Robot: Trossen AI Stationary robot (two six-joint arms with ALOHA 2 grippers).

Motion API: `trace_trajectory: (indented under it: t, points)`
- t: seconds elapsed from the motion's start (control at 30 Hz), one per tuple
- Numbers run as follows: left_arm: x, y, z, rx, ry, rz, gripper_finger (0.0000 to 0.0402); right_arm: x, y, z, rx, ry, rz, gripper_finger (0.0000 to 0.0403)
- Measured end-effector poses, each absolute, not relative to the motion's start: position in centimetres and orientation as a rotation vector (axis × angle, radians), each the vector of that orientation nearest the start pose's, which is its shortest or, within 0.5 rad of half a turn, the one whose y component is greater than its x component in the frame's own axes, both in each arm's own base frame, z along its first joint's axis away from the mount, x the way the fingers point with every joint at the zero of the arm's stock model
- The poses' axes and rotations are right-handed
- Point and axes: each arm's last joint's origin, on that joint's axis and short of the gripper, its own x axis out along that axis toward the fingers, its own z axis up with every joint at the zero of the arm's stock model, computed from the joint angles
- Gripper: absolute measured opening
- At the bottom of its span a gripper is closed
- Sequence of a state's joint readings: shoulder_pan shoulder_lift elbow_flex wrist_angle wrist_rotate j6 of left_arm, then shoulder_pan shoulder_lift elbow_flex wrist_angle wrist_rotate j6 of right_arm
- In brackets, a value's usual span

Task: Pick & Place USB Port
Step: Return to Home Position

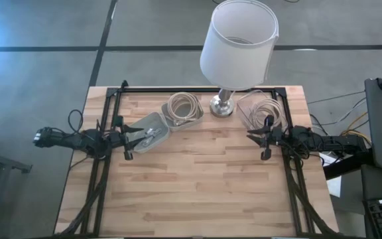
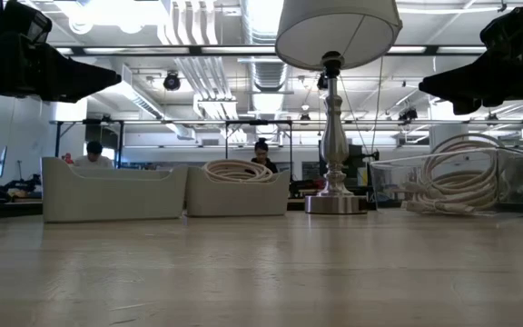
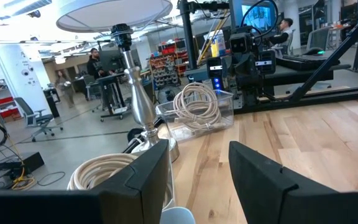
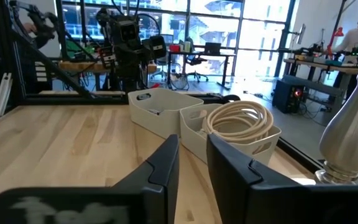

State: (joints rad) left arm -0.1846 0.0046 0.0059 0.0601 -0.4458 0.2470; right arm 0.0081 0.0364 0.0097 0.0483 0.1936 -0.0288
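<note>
Pale cable coiled in transparent bin — left fingers, right fingers spread.

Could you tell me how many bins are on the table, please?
3: the left white bin and right white bin left of the lamp, the transparent bin right of it.

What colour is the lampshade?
The lampshade is white; clearest in the high view.

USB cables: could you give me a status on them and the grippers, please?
Left gripper, right gripper open, empty, at table sides. One cable coil in right white bin, second coil in transparent bin. Lamp between bins, not blocking.
</note>
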Motion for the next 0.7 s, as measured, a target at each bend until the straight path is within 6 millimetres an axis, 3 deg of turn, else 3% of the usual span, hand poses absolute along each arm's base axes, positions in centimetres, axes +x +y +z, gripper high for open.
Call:
trace_trajectory:
  t: [0.7]
  points:
    - [9.53, -0.51, 17.08, 0.227, -0.026, 0.267, 0.0172, 9.89, -0.48, 16.86, -0.026, -0.019, -0.186, 0.0090]
